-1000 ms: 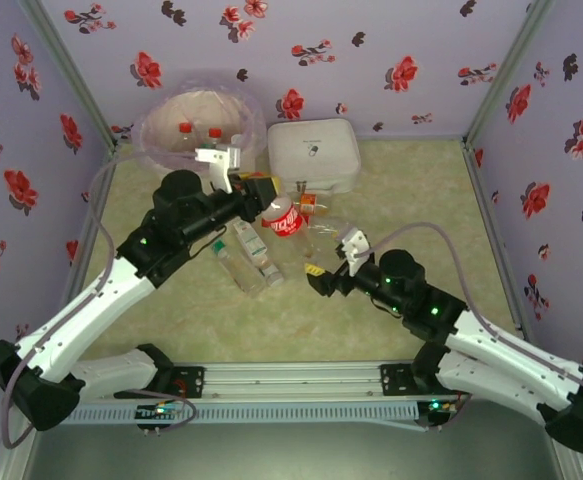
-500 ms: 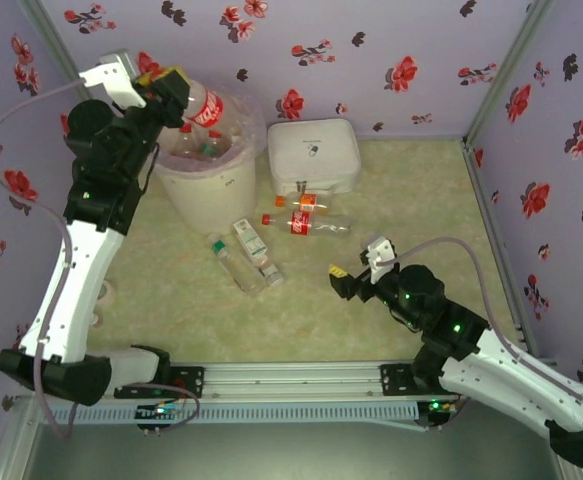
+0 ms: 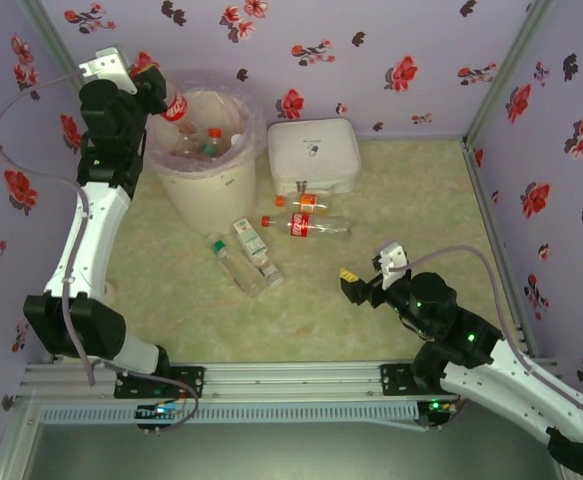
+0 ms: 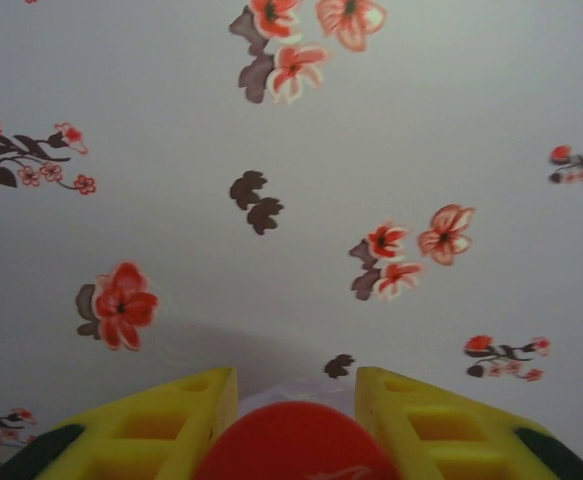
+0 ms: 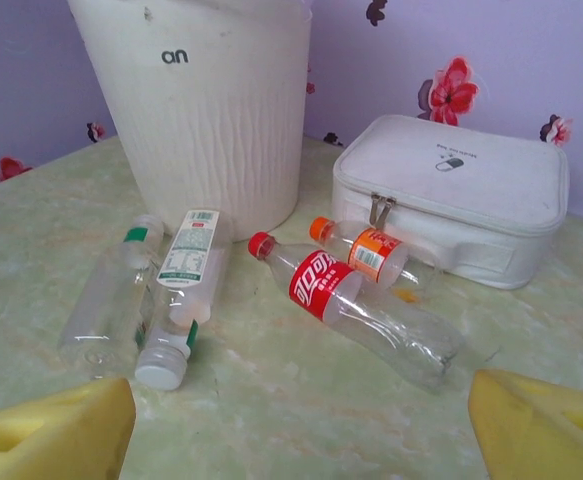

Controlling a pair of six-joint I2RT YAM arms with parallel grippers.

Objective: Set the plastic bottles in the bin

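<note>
My left gripper (image 3: 159, 92) is raised at the left rim of the bin (image 3: 221, 185) and is shut on a clear plastic bottle with a red label (image 3: 175, 106). In the left wrist view the bottle's red cap (image 4: 296, 448) sits between the yellow fingers (image 4: 196, 410). Several bottles lie inside the bin. On the table lie a red-capped bottle (image 5: 356, 308), an orange-capped one (image 5: 371, 252), a white-capped one (image 5: 183, 285) and a green-capped one (image 5: 106, 300). My right gripper (image 3: 356, 285) stands open, low over the table, near and to the right of them.
A flat white zipped case (image 3: 313, 155) lies just right of the bin, with the orange-capped bottle against its front. Flowered walls close the table on three sides. The left arm stands close to the left wall.
The left arm lifted the red-labelled bottle from the table's middle up to the bin and then toward its left rim. The right gripper drew back toward the near right, still open.
</note>
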